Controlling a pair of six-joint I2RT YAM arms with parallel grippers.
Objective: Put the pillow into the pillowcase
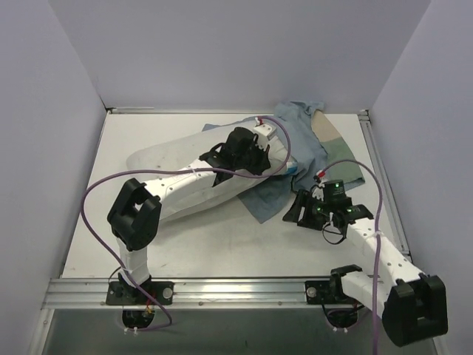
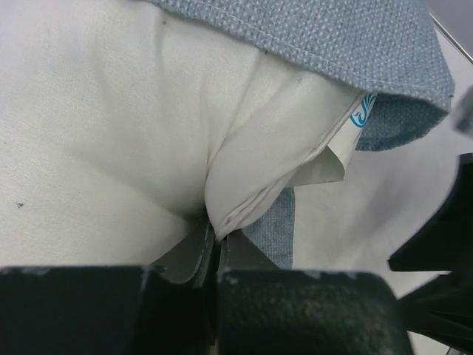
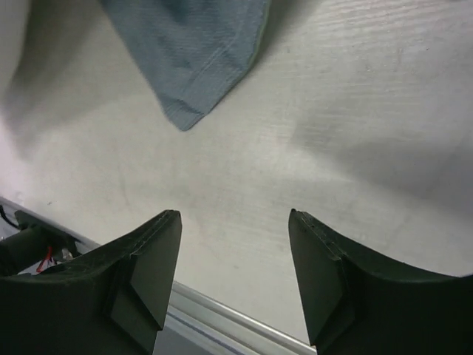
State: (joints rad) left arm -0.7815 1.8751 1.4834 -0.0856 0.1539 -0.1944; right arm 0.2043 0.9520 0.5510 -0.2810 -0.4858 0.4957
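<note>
The pillow [image 1: 159, 157], a plump white fabric cushion with a few dark specks, lies across the middle of the overhead view, slanting from left of centre toward the centre, with the left arm stretched over it. Its right end meets the pillowcase [image 1: 299, 129], a limp blue-grey woven cloth sack with tan and pale green panels, crumpled in the upper right of that view. In the left wrist view the left fingers [image 2: 188, 259] are pinched tight on a soft fold at the pillow's seamed corner, while the stitched hem of the blue-grey cloth drapes over the cushion at the top of the frame; a small white tag with blue print [image 2: 361, 112] sticks out just beneath it. The right fingers [image 3: 148, 274] stand wide apart, holding nothing, above the pale matte counter [image 3: 347, 111], near a loose pointed corner of the cloth at the upper left of the right wrist view. The pillow looks light and squashy, so it will likely sag and bunch; a seamed corner is the firm place to hold. The thin sack will probably slip and collapse unless taken by its hemmed edge.
</note>
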